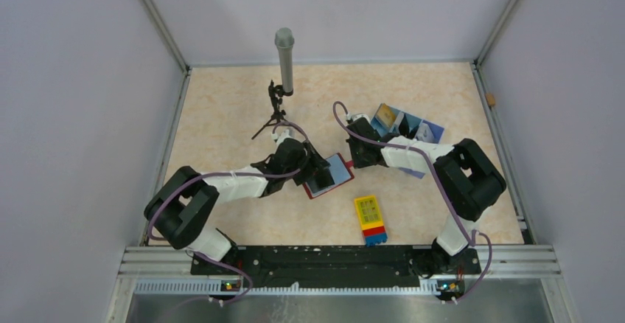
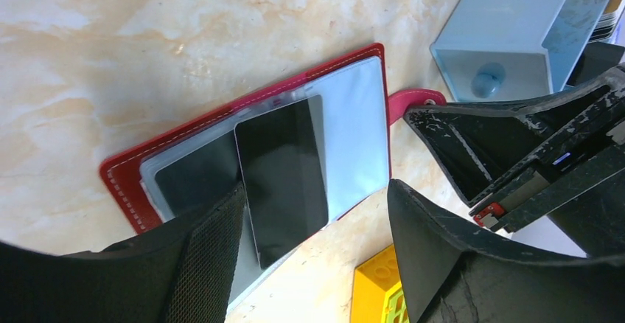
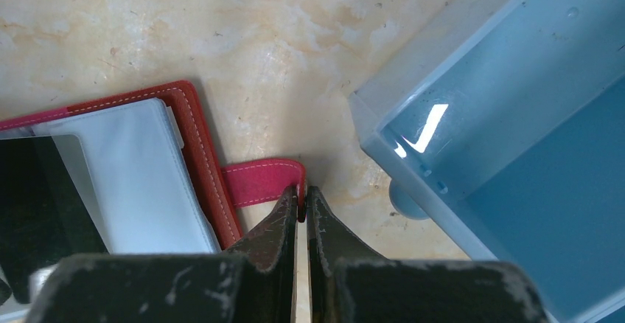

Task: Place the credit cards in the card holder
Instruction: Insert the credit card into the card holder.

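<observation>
Card holder (image 2: 125,183) lies open between both grippers. Left gripper (image 2: 313,212), jaws wide apart, hovers over a dark card (image 2: 284,168) lying across its inside. Right gripper (image 3: 303,194) pinches its red tab (image 3: 262,179).

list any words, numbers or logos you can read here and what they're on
No legible text anywhere.
The yellow, red and blue block: dark marks on its yellow top, too small to read.
The dark card in the dark-red folding wallet: no print shows.
The light-blue plastic tray: no label shows.
</observation>
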